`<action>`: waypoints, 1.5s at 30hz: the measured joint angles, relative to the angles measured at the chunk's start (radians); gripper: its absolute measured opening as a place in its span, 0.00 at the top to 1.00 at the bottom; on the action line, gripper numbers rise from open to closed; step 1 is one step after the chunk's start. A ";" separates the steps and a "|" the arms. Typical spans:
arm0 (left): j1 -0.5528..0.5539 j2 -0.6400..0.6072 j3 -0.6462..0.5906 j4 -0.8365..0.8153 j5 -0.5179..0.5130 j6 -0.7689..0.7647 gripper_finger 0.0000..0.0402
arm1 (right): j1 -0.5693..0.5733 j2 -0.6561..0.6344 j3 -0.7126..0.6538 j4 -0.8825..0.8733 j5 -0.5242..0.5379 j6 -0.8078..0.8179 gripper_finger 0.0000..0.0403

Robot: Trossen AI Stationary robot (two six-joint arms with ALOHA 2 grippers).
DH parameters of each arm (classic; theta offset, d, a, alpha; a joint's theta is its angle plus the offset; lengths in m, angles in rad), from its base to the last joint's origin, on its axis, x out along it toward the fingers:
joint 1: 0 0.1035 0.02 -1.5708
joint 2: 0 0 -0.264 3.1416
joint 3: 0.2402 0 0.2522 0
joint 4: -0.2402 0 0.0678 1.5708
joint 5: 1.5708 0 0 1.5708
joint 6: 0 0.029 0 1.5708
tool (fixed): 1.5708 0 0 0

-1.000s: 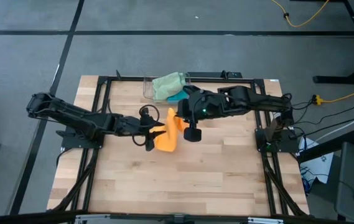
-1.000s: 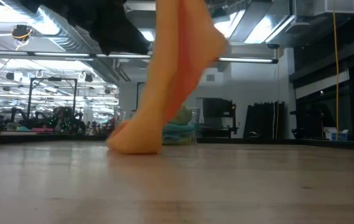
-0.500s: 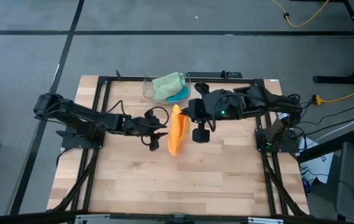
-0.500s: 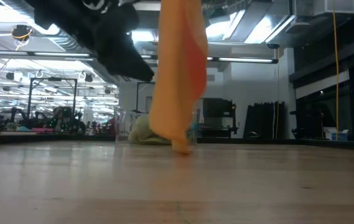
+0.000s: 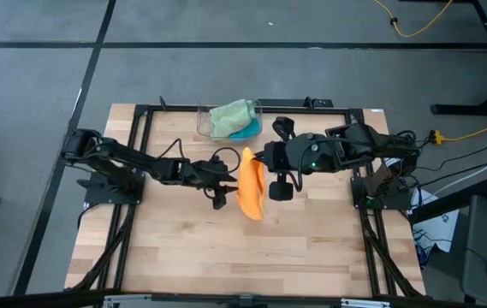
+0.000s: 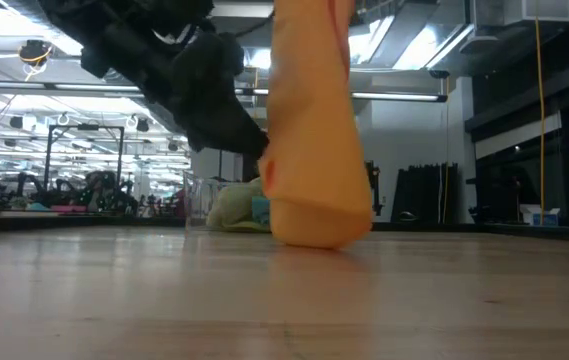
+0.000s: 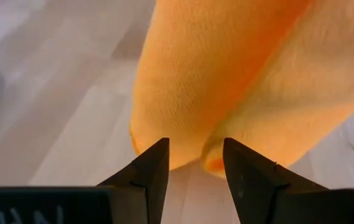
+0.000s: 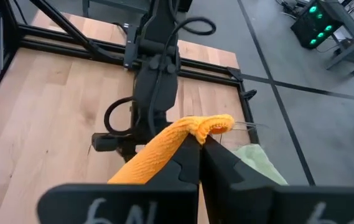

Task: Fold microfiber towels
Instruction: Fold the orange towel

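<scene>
An orange microfiber towel (image 5: 251, 186) hangs over the middle of the table, with my right gripper (image 8: 200, 138) shut on its top. My left gripper (image 7: 195, 168) is open and comes from the table's left. Its two fingertips are just left of the towel, above its lower end (image 7: 192, 146); I cannot tell whether they touch it. In the low view the left gripper (image 6: 256, 148) shows dark beside the hanging towel (image 6: 316, 150). A pale sage green towel (image 5: 232, 115) and a teal one (image 5: 245, 133) lie in the clear bin. My right gripper pinches the orange towel's bunched top corner (image 8: 213, 124) between its two fingertips, which slant down from the table's right. The towel hangs below the fingers in a loose, doubled-over strip. Its rounded lower end (image 6: 321, 228) is at or just above the tabletop; I cannot tell which.
The clear plastic bin (image 5: 204, 120) stands at the far edge, behind the towel. Black frame rails (image 5: 145, 120) run along the table's left, right and far sides. Bare wood (image 5: 243, 248) lies toward the near edge.
My right gripper has gone up and a little toward the table's right with the towel. The towel's lower end, which lay bunched on the table, has come up and swung right under the gripper. My left gripper has sunk and gone right toward that lower end.
</scene>
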State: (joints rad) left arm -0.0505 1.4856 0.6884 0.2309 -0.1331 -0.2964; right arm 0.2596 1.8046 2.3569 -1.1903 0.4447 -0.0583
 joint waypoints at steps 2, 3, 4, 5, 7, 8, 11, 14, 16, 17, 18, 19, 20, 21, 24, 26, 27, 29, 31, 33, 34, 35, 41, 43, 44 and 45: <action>0.000 0.021 0.000 0.003 0.013 -0.016 0.65 | 0.000 0.000 0.000 0.000 0.000 0.000 0.99; 0.000 0.031 0.000 0.008 0.018 -0.017 0.65 | 0.000 0.000 0.000 0.000 0.001 0.000 0.99; 0.000 0.041 0.000 0.016 0.020 -0.016 0.65 | 0.000 0.000 0.000 0.000 0.001 -0.001 0.99; 0.000 0.048 0.000 0.021 0.020 -0.016 0.65 | 0.000 0.000 0.000 0.000 0.001 -0.001 0.99; 0.004 0.056 -0.001 0.046 0.021 -0.016 0.65 | 0.000 0.000 0.000 0.000 0.000 -0.002 0.99; 0.006 0.059 0.000 0.062 0.022 -0.016 0.65 | 0.000 0.000 0.000 0.000 0.000 -0.002 0.99; 0.013 0.062 0.000 0.078 0.024 -0.016 0.65 | 0.000 0.000 0.000 0.000 0.000 -0.002 0.99; 0.014 0.062 0.000 0.080 0.024 -0.016 0.65 | 0.000 0.000 0.000 0.000 0.000 -0.003 0.99; 0.014 0.062 0.000 0.082 0.024 -0.016 0.65 | 0.000 0.000 -0.001 0.000 0.000 -0.003 0.99; 0.014 0.062 0.000 0.083 0.024 -0.017 0.65 | 0.000 0.000 -0.001 0.000 0.000 -0.003 0.99; 0.014 0.064 0.000 0.083 0.024 -0.017 0.65 | 0.000 0.000 -0.001 0.000 0.000 -0.003 0.99; 0.014 0.068 0.000 0.087 0.024 -0.017 0.65 | 0.000 0.000 -0.001 0.000 0.000 -0.003 0.99; 0.014 0.073 0.000 0.086 0.023 -0.017 0.65 | 0.000 0.000 -0.001 0.000 0.000 -0.003 0.99; 0.014 0.076 0.000 0.084 0.023 -0.017 0.65 | 0.000 0.000 -0.001 0.000 0.000 -0.003 0.99; 0.018 0.094 0.000 0.087 0.021 -0.015 0.65 | 0.000 0.000 -0.001 0.000 0.000 -0.003 0.99; 0.027 0.109 0.000 0.084 0.020 -0.015 0.65 | 0.000 0.000 -0.001 0.000 0.000 -0.003 0.99; 0.032 0.114 0.000 0.083 0.020 -0.016 0.65 | 0.000 0.000 -0.001 0.000 0.000 -0.003 0.99; 0.042 0.122 0.000 0.086 0.020 -0.016 0.65 | 0.000 0.000 -0.001 0.000 0.000 -0.003 0.99; 0.050 0.126 -0.001 0.080 0.020 -0.017 0.65 | 0.000 0.000 -0.001 -0.003 0.000 -0.003 0.99; 0.053 0.125 -0.001 0.085 0.022 -0.018 0.65 | 0.000 0.000 -0.001 -0.010 0.000 -0.003 0.99; 0.053 0.125 -0.001 0.086 0.025 -0.019 0.65 | 0.000 0.000 -0.001 -0.015 0.000 -0.003 0.99; 0.053 0.125 -0.001 0.086 0.030 -0.019 0.65 | 0.000 0.000 -0.001 -0.019 0.000 -0.003 0.99; 0.053 0.125 -0.001 0.092 0.113 -0.016 0.65 | 0.000 0.000 -0.001 -0.020 0.000 -0.003 0.99; 0.053 0.125 -0.001 0.092 0.131 -0.016 0.65 | 0.000 0.000 -0.001 -0.020 0.000 -0.003 0.99; 0.053 0.125 -0.001 0.092 0.135 -0.016 0.65 | 0.000 0.000 -0.001 -0.020 0.000 -0.003 0.99; 0.053 0.125 -0.001 0.092 0.136 -0.016 0.65 | 0.000 0.000 -0.001 -0.020 0.000 -0.003 0.99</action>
State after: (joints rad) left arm 0.0025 1.6108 0.6872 0.3229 0.0032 -0.3122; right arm 0.2596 1.8046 2.3558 -1.2098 0.4448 -0.0612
